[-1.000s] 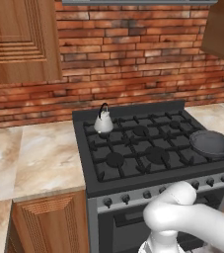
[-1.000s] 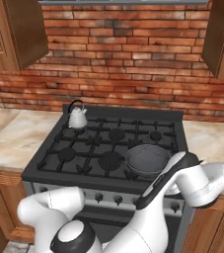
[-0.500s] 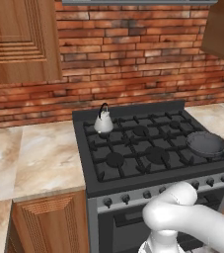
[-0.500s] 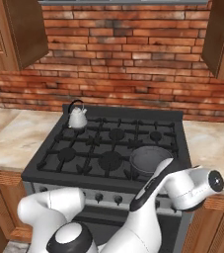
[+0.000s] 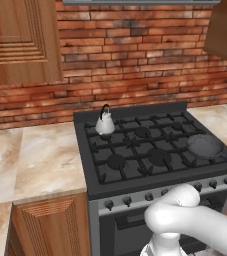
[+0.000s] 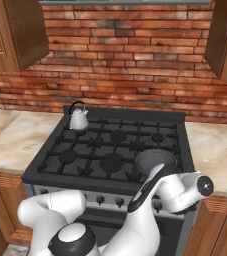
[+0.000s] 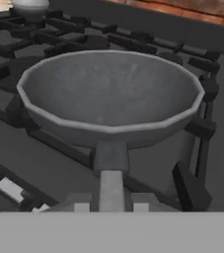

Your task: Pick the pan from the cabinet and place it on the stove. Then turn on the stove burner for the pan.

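The pan [image 7: 111, 91], round and dark grey, sits low over the front right burner of the stove [image 5: 116, 161]; I cannot tell whether it touches the grate. Its handle runs back into my gripper [image 7: 111, 205], which is shut on it. From the base cameras the pan [image 5: 203, 145] [image 6: 155, 160] lies at the stove's [image 6: 85, 160] front right, with my hand just before the stove's front edge. The cabinet [image 6: 225, 40], reddish-brown with a silver bar handle, hangs at the upper right.
A small silver kettle [image 5: 105, 122] [image 6: 78, 119] stands on the back left burner. A row of dark knobs [image 5: 127, 201] [image 6: 100, 199] lines the stove front. Marble counters [image 5: 40, 155] flank the stove, a brick wall rises behind, and another wall cabinet [image 5: 20, 40] hangs at the left.
The pan has shifted slightly left and settled lower over the front right burner. My hand has dropped with it toward the stove's front edge.
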Controlling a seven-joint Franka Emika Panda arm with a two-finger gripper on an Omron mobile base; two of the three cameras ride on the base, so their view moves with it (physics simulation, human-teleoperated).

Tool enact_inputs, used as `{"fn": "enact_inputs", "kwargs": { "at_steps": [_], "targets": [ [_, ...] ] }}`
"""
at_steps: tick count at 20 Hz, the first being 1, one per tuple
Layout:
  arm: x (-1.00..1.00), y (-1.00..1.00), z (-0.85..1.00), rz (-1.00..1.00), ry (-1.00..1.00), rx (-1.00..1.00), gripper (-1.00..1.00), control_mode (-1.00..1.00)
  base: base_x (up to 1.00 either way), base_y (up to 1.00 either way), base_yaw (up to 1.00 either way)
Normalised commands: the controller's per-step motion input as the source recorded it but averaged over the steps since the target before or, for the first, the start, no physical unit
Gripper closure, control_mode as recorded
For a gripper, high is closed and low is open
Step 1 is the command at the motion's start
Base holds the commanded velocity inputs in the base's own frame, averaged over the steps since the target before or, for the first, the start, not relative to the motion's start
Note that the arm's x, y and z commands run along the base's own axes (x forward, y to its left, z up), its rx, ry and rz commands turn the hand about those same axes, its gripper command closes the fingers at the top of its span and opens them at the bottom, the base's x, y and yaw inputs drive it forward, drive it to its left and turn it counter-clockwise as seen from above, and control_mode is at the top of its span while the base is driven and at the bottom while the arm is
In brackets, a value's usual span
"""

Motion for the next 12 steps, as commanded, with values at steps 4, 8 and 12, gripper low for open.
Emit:
{"fn": "enact_inputs", "kwargs": {
  "at_steps": [4,8,12],
  "targets": [
    [0.25,0.00,-0.29,-0.08,0.00,-0.05,1.00,-1.00,0.00,0.00,0.00],
    [0.18,0.00,-0.23,-0.04,0.00,-0.03,1.00,-1.00,0.00,0.00,0.00],
    [0.19,-0.01,-0.30,-0.04,0.00,-0.05,1.00,-1.00,0.00,0.00,0.00]
  ]
}}
